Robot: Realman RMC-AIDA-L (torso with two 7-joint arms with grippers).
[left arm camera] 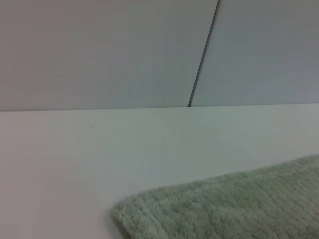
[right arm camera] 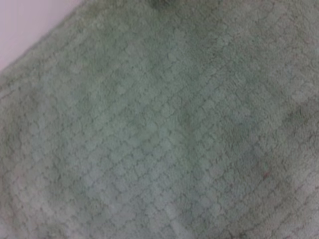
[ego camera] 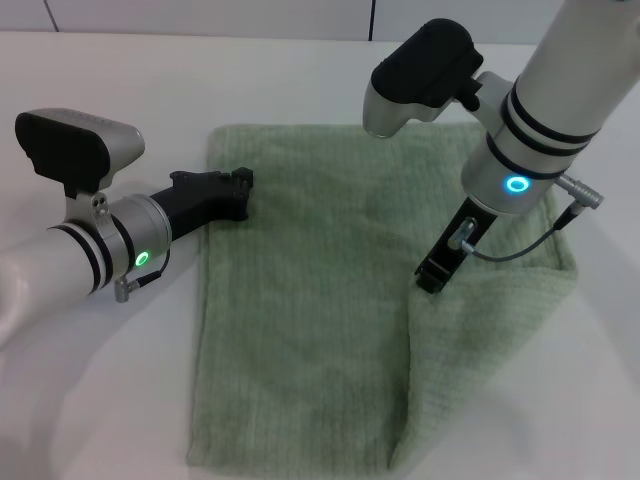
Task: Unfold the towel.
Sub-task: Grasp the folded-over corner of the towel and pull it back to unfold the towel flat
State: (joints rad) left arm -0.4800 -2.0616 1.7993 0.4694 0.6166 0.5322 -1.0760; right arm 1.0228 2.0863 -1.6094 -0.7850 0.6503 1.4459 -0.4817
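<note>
The pale sage-green towel lies flat on the white table, with its right part folded over as a flap. My right gripper points down at the flap's inner edge and is closing on the towel there. The right wrist view shows mostly the towel's ribbed cloth from close up. My left gripper is shut and rests on the towel's left edge near the far left corner. That corner shows in the left wrist view.
The white table extends left of and behind the towel. A pale wall with a dark vertical seam stands behind the table's far edge. The towel's near edge reaches almost to the bottom of the head view.
</note>
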